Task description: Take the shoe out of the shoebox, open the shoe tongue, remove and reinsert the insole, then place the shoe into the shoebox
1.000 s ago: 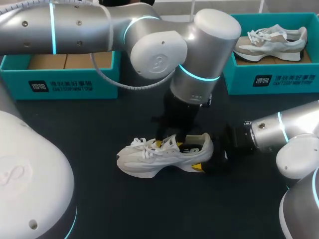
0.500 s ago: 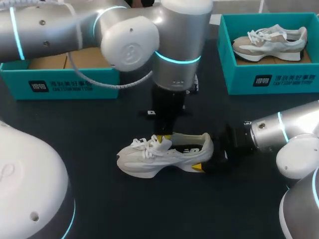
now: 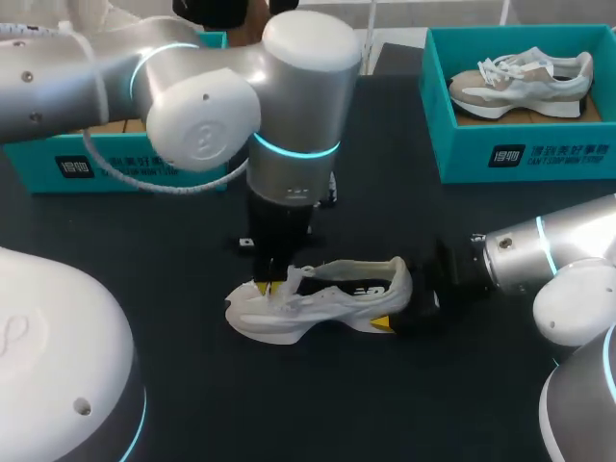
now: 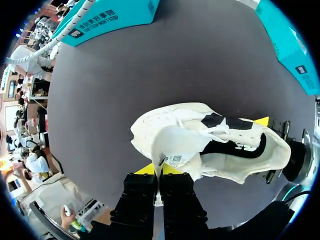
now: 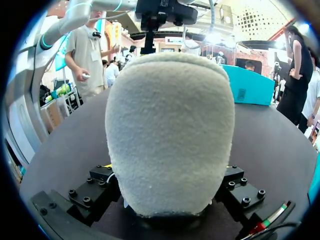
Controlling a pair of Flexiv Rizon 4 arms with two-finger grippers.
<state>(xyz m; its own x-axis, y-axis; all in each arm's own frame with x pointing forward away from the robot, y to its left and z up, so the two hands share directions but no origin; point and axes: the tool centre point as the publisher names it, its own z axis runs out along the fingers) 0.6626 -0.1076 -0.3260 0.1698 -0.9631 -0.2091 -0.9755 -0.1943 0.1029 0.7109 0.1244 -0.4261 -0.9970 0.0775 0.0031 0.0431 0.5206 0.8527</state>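
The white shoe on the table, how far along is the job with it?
Done: the shoe is out of its box, on the table. In hand: the left gripper pinches the tongue, holding it back, while the right gripper clamps the heel. Left: pulling and refitting the insole, then returning the shoe to the empty shoebox.

Ahead of my left gripper (image 4: 160,170) I see a cream-white shoe (image 4: 167,122) with black side markings; the shoeboxes (image 3: 525,154) are teal.
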